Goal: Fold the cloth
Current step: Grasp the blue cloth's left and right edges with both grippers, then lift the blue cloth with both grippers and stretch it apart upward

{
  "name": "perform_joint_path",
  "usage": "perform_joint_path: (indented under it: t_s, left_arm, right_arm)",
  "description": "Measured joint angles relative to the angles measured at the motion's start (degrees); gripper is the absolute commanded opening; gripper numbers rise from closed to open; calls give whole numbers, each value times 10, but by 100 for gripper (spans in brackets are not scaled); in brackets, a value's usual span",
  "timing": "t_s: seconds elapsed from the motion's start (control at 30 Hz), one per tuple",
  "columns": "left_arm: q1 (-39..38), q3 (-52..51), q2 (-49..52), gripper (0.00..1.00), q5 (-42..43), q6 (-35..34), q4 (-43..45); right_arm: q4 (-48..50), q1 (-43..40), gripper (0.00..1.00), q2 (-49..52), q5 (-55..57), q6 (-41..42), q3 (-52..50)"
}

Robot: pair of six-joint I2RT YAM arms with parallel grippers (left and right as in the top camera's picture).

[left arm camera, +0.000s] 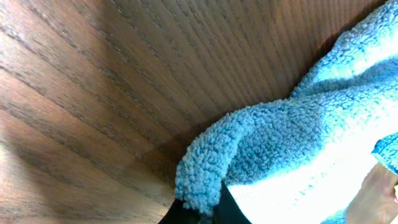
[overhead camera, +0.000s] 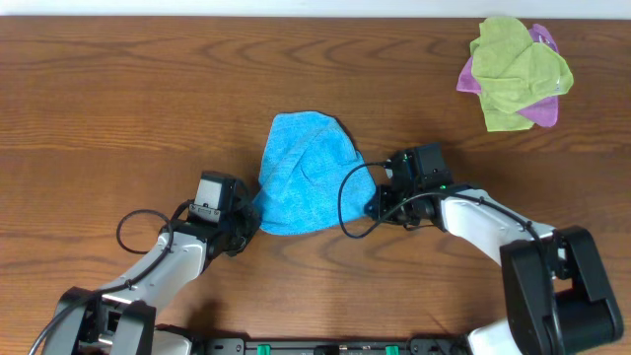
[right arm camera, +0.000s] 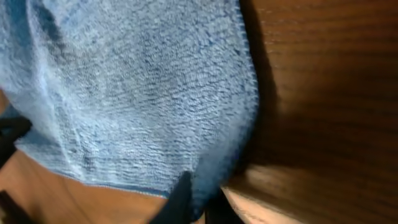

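At the near left of the bench (overhead camera: pixel 118 89), the left jaws are closed on the lower-left corner of the cloth (overhead camera: pixel 304 176). The left wrist view shows a fluffy blue fold pinched between the dark fingers (left arm camera: pixel 231 211). The cloth itself lies mid-bench between the two arms, a sky-blue rounded shape, rumpled rather than flat. At its right edge the right jaws are closed too, gripping the hemmed border, which the right wrist view shows tucked between the fingers (right arm camera: pixel 180 196). Far right at the back, well apart, a lime-green cloth (overhead camera: pixel 518 64) lies on top of a purple-pink cloth (overhead camera: pixel 540 113).
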Motion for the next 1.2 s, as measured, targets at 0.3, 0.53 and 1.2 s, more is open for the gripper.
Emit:
perform_joint_path:
  t_s: [0.3, 0.53, 1.2]
  left_arm:
    - [2, -4, 3, 6, 47, 52, 50]
    - [17, 10, 3, 6, 125, 94, 50]
    - [17, 62, 4, 6, 269, 151, -20]
  right_arm:
    - [-18, 0, 1, -14, -1, 2, 0]
    - [-76, 0, 1, -150, -3, 3, 0]
    - [-285, 0, 1, -404, 60, 4, 0]
